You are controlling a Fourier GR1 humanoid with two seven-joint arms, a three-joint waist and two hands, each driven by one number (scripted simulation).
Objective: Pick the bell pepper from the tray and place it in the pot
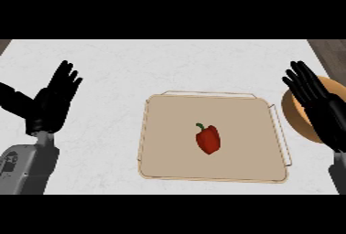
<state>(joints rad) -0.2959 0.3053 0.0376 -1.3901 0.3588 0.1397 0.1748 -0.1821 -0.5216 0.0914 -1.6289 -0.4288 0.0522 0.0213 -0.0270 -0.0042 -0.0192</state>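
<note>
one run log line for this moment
bell pepper: on tray, untouched | pot: right of tray, partly behind right hand | left hand: open, at left | right hand: open

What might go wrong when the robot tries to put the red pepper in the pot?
1. The bell pepper lies on its side in the tray; it might roll away as a hand closes on it.
2. The pot sits at the view's right edge, partly hidden behind the open right hand, so that hand might bump it.
3. The tray's raised rim lies between the bell pepper and the pot; a low carry might catch on it.
</note>
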